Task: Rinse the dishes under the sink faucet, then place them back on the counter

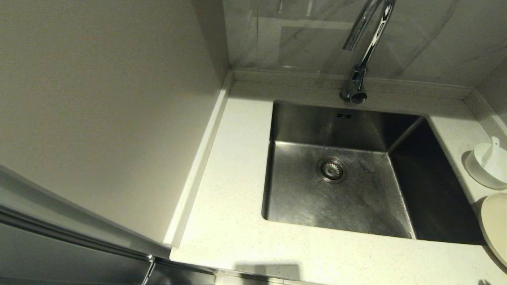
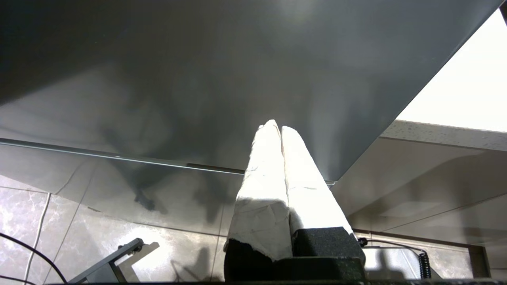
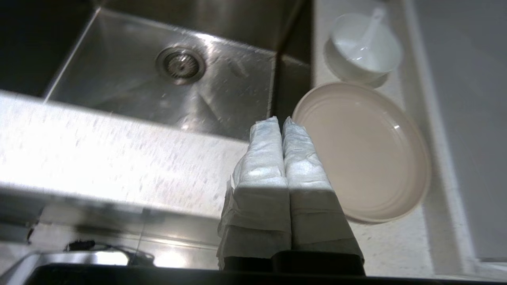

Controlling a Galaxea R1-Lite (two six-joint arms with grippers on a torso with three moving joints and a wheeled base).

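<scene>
A small white bowl (image 1: 488, 165) with a white spoon (image 1: 492, 148) standing in it sits on the counter (image 1: 229, 166) right of the steel sink (image 1: 313, 194). In front of it lies the cream plate (image 1: 496, 221), cut by the picture's edge. The chrome faucet (image 1: 366, 47) arches over the sink's back rim. My right gripper (image 3: 280, 120) is shut and empty, hovering above the counter's front edge, near the plate (image 3: 362, 150) and bowl (image 3: 364, 49). My left gripper (image 2: 276, 126) is shut and empty, low down beside a dark cabinet front. Neither gripper shows in the head view.
A pale wall panel (image 1: 103, 99) rises along the counter's left side. The sink holds only its round drain strainer (image 1: 332, 169). A marble-look backsplash (image 1: 309, 35) stands behind the faucet. Tiled floor and cables (image 2: 23, 245) lie below the left gripper.
</scene>
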